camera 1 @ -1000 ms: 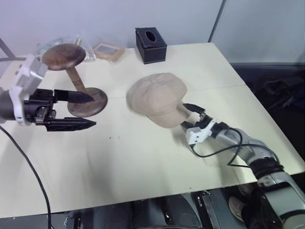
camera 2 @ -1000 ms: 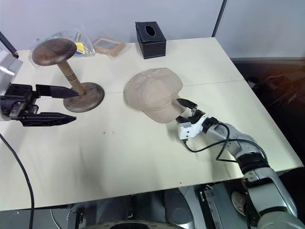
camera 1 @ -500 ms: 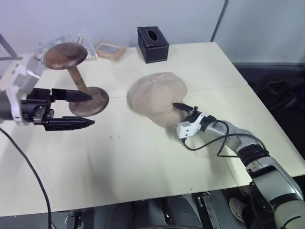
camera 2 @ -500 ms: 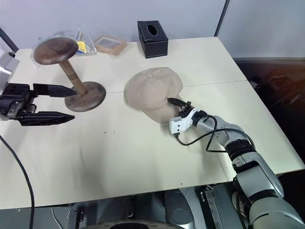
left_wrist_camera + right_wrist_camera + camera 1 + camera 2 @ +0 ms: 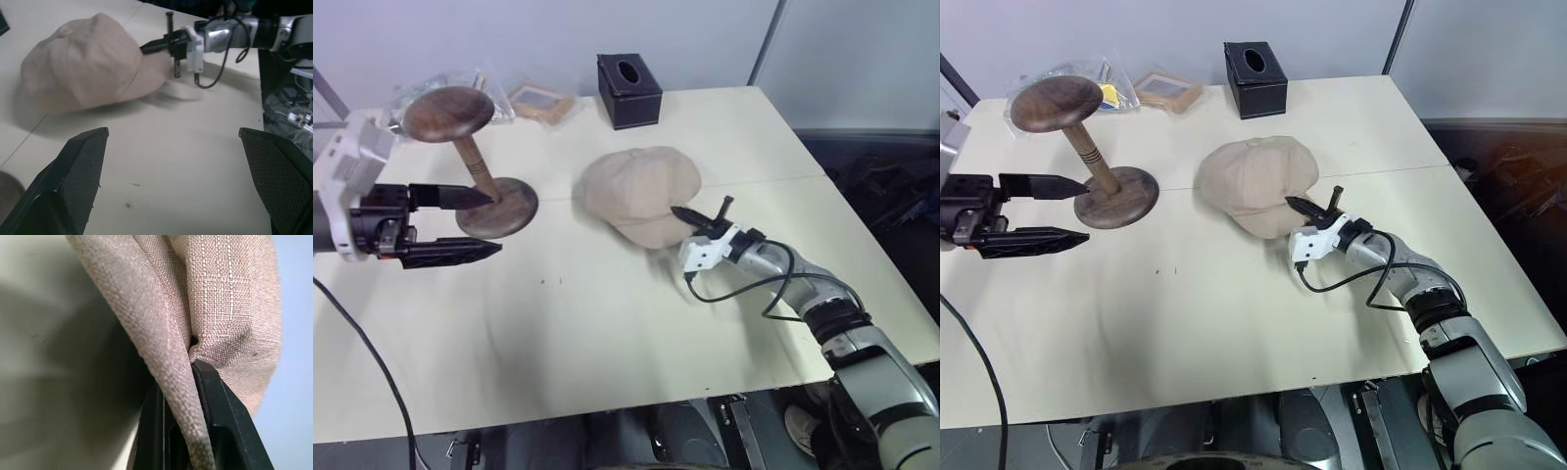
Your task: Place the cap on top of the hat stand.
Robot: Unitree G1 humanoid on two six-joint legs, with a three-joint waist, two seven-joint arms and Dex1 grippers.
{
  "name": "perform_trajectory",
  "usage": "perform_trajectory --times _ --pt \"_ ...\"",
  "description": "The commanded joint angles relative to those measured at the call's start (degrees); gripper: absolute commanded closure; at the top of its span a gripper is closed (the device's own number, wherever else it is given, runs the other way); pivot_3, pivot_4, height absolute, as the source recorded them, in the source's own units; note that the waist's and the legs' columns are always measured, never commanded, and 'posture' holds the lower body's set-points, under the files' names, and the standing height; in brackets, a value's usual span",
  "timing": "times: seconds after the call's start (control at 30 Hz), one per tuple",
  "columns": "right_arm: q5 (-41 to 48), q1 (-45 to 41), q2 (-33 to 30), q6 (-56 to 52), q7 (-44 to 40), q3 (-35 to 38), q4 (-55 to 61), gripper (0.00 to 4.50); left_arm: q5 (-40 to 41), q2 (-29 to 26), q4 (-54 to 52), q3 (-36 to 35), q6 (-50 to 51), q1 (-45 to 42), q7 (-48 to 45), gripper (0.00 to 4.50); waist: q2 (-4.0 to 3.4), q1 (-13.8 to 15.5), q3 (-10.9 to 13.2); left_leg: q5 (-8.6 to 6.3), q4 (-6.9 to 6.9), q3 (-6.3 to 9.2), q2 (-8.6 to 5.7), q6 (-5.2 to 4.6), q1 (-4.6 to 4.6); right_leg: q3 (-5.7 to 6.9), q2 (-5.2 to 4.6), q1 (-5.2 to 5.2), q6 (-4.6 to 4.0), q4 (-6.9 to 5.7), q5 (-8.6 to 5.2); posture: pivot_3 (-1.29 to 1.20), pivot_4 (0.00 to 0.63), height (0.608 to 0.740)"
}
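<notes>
The beige cap [image 5: 641,189] lies at the middle of the table, its brim edge lifted a little off the surface. My right gripper [image 5: 691,217] is shut on that brim from the right; in the right wrist view the fabric [image 5: 210,298] is pinched between the black fingers [image 5: 215,401]. The dark wooden hat stand [image 5: 448,114] stands at the back left, its round base [image 5: 499,208] on the table. My left gripper [image 5: 495,223] hovers open just in front of the stand's post, nothing between its fingers, well left of the cap [image 5: 83,63].
A black cube tissue box [image 5: 628,90] stands at the back centre. A small framed item [image 5: 538,101] and a clear plastic bag [image 5: 435,86] lie behind the stand. The cream table [image 5: 607,333] drops off at the right, with dark clutter beyond.
My right gripper has shut on the cap's brim and risen slightly, lifting that edge of the cap. The left gripper has stayed in place, open.
</notes>
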State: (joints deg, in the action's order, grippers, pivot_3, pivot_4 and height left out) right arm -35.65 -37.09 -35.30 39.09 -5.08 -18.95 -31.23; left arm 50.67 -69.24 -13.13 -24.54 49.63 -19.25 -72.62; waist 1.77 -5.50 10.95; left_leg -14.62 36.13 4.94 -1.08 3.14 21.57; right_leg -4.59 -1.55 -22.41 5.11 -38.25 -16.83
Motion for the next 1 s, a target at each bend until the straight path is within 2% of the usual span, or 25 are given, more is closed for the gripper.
perform_trajectory --times 0.03,0.17,0.27,0.3,0.5,0.63,0.8,0.93,1.0 --pt "10.29 -1.59 0.72 -5.02 -6.72 5.07 8.13 4.43 0.83 -0.04 -0.63 -5.36 0.09 0.16 1.85 0.00 -0.03 -0.03 0.02 0.00 0.00 -0.01 0.00 0.00 0.00 0.00 -0.01 0.00 0.00 0.00 0.00 0.00 0.150 0.740" --pt "18.03 -8.82 2.79 -13.92 -14.83 8.07 11.34 4.43 3.02 0.72 0.45 -13.06 3.13 0.12 6.35 0.00 -0.11 -0.12 0.08 0.00 0.01 0.05 0.02 0.00 0.00 0.00 -0.02 0.00 0.01 0.00 0.01 0.00 0.150 0.740" --pt "21.48 -15.32 5.21 -19.35 -18.20 9.24 10.08 4.43 5.33 1.75 0.46 -20.02 6.45 0.65 10.44 0.00 -0.19 -0.12 0.13 0.00 -0.02 0.10 0.04 0.00 0.01 0.00 -0.02 -0.07 0.01 -0.01 0.01 0.00 0.150 0.740" --pt "21.87 -19.23 6.60 -20.64 -18.56 9.28 7.82 4.43 5.69 1.92 0.64 -24.38 8.16 1.64 11.55 0.00 -0.20 -0.20 0.13 0.00 -0.05 0.11 0.05 0.00 0.01 0.01 -0.03 -0.08 0.01 0.00 0.01 0.00 0.150 0.740" --pt "21.55 -41.13 15.62 -19.69 -13.62 9.30 -11.42 4.43 2.85 0.58 3.32 -46.00 15.18 10.19 13.05 0.00 -0.27 -0.60 0.17 0.01 -0.09 0.12 0.16 0.03 0.47 0.02 -0.03 -0.62 0.00 -0.04 0.02 0.00 0.150 0.740" --pt "21.27 -51.79 22.73 -15.64 -9.30 8.89 -23.09 4.43 -1.22 -1.04 5.72 -56.25 16.41 16.77 11.33 0.00 -0.26 -0.78 0.17 0.15 -0.14 0.12 0.15 0.30 0.87 0.01 -0.08 -1.08 -0.02 -0.07 0.03 0.00 0.150 0.740" --pt "17.16 -55.98 31.42 -10.36 -8.90 3.70 -30.73 4.43 -3.78 -1.63 5.92 -63.95 17.50 22.23 9.83 0.00 -0.22 -1.00 0.14 0.16 -0.22 0.14 0.11 0.37 0.89 0.04 -0.11 -1.06 -0.03 0.02 0.03 0.00 0.150 0.740" --pt "16.00 -55.82 38.62 -12.05 -13.04 1.03 -36.32 4.43 -4.10 -1.24 5.47 -66.60 18.07 24.02 9.91 0.00 -0.25 -1.33 0.16 0.22 -0.23 0.21 0.06 0.46 0.88 0.15 -0.11 -1.02 -0.03 -0.01 0.03 0.00 0.150 0.740" --pt "13.90 -55.45 40.41 -12.04 -12.47 -0.87 -38.03 4.43 -3.78 -0.93 4.76 -67.35 18.51 24.53 10.11 0.00 -0.27 -1.37 0.17 0.22 -0.24 0.26 0.07 0.47 0.88 0.16 -0.11 -1.02 -0.04 -0.01 0.03 0.00 0.150 0.740"
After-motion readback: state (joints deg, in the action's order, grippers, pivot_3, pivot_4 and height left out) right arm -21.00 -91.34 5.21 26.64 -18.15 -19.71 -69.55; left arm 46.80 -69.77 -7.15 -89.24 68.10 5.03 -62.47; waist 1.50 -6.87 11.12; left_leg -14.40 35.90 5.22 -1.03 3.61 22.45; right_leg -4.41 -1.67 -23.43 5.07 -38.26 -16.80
